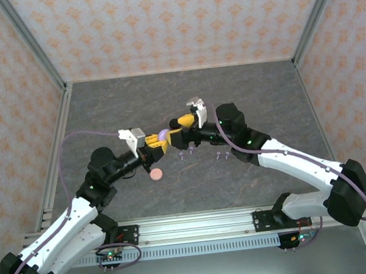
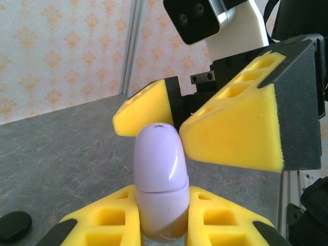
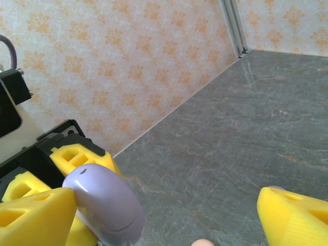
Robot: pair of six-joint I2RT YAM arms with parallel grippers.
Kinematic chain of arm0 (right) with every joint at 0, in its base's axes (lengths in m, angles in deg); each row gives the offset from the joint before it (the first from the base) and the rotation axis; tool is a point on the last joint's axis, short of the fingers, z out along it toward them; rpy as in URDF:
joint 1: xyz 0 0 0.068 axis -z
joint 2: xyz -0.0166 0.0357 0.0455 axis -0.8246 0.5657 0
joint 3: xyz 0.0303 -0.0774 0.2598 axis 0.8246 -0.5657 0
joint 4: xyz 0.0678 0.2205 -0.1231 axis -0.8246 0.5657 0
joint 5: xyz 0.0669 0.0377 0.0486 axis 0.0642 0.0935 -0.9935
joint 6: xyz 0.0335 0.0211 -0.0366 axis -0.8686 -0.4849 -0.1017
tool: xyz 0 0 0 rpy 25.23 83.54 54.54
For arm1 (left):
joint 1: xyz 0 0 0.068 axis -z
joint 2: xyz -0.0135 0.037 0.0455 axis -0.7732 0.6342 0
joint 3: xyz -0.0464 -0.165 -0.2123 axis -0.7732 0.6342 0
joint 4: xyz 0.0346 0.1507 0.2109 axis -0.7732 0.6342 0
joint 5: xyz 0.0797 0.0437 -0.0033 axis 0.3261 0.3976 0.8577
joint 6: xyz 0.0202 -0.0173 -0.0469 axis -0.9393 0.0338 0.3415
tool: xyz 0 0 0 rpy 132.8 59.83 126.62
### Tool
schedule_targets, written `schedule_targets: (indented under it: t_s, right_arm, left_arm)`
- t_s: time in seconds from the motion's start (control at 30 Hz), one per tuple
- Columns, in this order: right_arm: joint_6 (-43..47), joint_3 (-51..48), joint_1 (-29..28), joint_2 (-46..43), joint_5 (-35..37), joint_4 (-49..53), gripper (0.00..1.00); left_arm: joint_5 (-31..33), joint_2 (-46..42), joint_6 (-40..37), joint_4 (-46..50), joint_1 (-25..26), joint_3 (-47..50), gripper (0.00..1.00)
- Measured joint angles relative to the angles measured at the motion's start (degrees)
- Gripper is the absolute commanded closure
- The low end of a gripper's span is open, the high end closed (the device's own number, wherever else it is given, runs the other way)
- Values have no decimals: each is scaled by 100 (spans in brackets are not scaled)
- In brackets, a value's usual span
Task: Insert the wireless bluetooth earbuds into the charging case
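- Lilac charging case (image 2: 160, 179) is held upright, clamped between the yellow foam pads of the left gripper (image 1: 156, 146).
- The right gripper (image 1: 178, 129) is spread wide, with a pad on either side of the case's top.
- Purple earbuds (image 1: 191, 150) are seen lying near the case, on its right-arm side.
- A pink disc (image 1: 155, 174) is seen just in front of the case.

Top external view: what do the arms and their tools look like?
Both the left arm and right arm have white links with black joints, and a lilac cable loops along each. The left tool and right tool carry wedge-shaped yellow foam fingers with square pockets, black-backed, beside a white camera housing.
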Motion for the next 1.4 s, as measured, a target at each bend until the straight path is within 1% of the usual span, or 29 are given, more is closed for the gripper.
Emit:
schedule_targets:
  t_s: [0.47,0.63,0.73,0.8,0.87,0.97,1.1,1.23,1.4]
  right_arm:
    - [-155,398,105,407,114,-17,9]
    - [-262,400,162,345,125,15,8]
    - [-354,400,273,129,286,184,8]
    - [-409,402,348,-133,501,470,8]
    - [-461,457,466,-433,793,981,9]
    - [-573,570,719,-688,1204,1788,13]
    - [-776,509,1056,-765,1698,2798,19]
    - [-938,203,1274,-614,2096,3672,26]
    - [-905,-37,1471,151,2214,4269,40]
  left_arm:
    - [9,-111,-2,22,0,7,100]
    - [15,-125,-7,35,2,7,100]
    - [15,-175,-28,33,2,7,100]
    - [15,-205,-72,33,2,7,100]
    - [15,-227,-109,31,2,9,100]
    - [15,-258,-136,33,2,13,100]
    - [15,-293,-155,28,2,24,100]
    - [15,-295,-155,7,2,42,100]
    - [13,-271,-153,-2,2,42,100]
